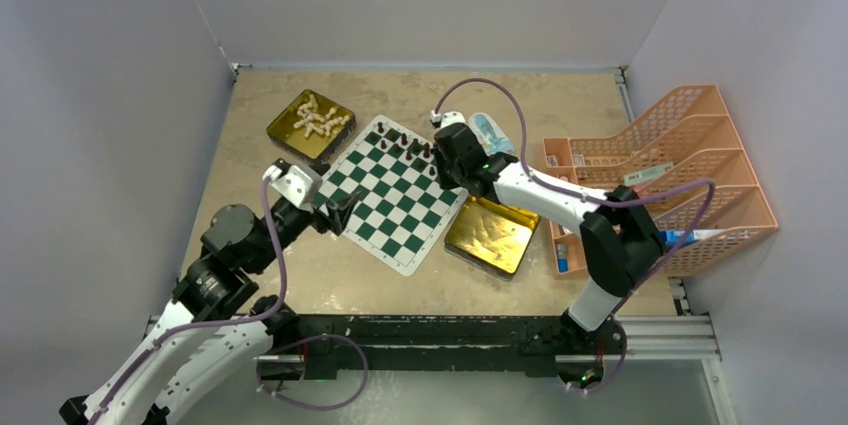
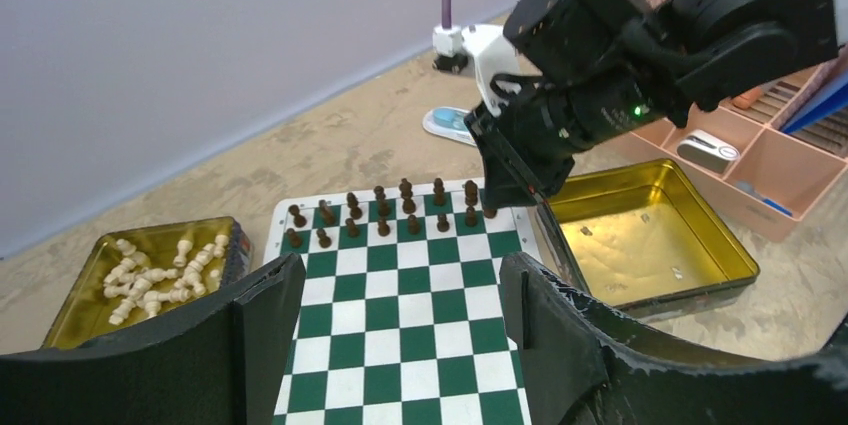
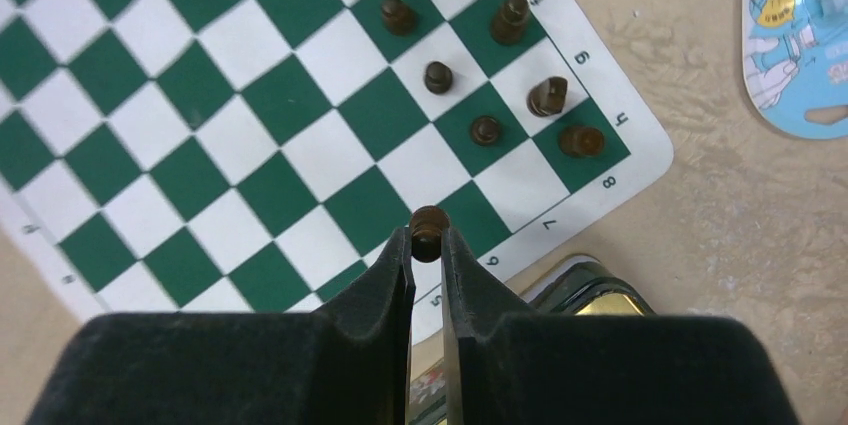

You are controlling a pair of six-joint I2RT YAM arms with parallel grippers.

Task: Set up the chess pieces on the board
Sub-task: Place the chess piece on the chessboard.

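beige mottled surface (image 1: 300,265) carries the board (image 1: 395,195), set at an angle. nearest, the left claw (image 2: 400,285) hangs over the board's near-left corner, jaws wide apart with nothing between them. right of the board lies an empty gold tin (image 2: 640,235). the right claw (image 3: 427,245) pinches 1 dark brown piece (image 3: 427,230) over the board's edge beside that tin; whether it touches the board i cannot tell. farther on, 2 rows of dark brown pieces (image 2: 383,227) stand along the far edge. far left, cream pieces (image 1: 320,117) lie heaped in a second gold tin (image 1: 305,145).
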